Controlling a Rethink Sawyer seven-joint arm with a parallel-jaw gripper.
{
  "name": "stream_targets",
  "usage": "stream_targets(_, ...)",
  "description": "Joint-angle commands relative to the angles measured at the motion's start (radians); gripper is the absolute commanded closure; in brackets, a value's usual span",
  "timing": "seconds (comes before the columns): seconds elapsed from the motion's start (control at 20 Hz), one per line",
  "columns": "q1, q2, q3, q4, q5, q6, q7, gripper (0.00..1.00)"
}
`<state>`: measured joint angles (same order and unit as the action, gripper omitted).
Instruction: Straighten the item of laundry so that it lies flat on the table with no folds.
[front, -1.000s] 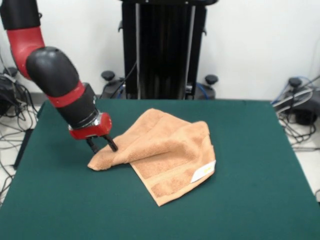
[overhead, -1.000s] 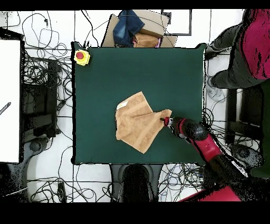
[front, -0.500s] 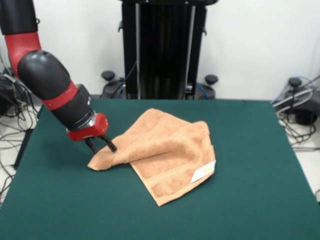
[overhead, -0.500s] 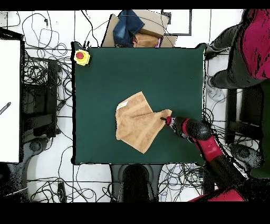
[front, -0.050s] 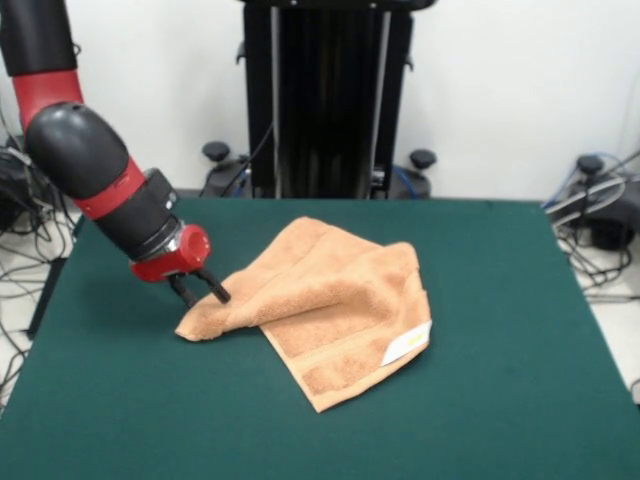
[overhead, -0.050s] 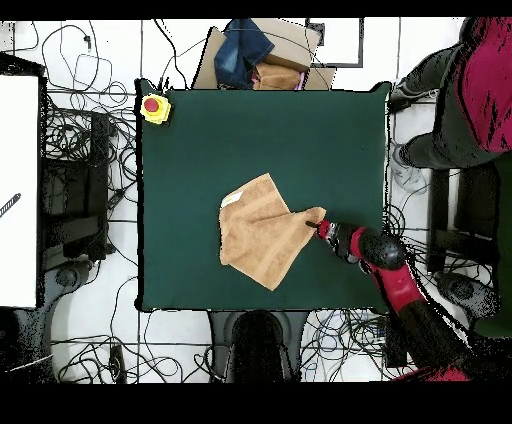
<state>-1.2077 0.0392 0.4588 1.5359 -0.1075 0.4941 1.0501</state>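
The peach-orange item of laundry (front, -0.050s: 335, 300) lies near the table's (front, -0.050s: 500, 400) middle, folded over itself, with one corner drawn out into a point at the left and its white label (front, -0.050s: 405, 347) at the right. My gripper (front, -0.050s: 201, 291) hovers just above that pointed corner, fingers apart and open, holding nothing. From overhead, the item of laundry (overhead, -0.050s: 260, 242) is a lopsided shape with its point reaching right toward the gripper (overhead, -0.050s: 321, 229), on the green table (overhead, -0.050s: 200, 160).
A yellow box with a red button (overhead, -0.050s: 154, 107) sits on the table's corner. A cardboard box with blue cloth (overhead, -0.050s: 255, 58) stands past the table edge. A person (overhead, -0.050s: 470, 85) is beside the table. Cables lie on the floor around it.
The arm has drawn back a little from the towel's corner, toward the table's edge. The towel has not moved.
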Motion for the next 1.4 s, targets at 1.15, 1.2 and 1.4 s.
stream_targets(1.15,-0.067,0.296,0.134,0.029,-0.181,-0.208,0.031,0.0)
stream_targets(1.2,-0.062,0.293,0.13,0.027,-0.188,-0.218,0.041,0.0)
stream_targets(1.4,-0.061,0.302,0.123,0.007,-0.212,-0.264,0.062,0.0)
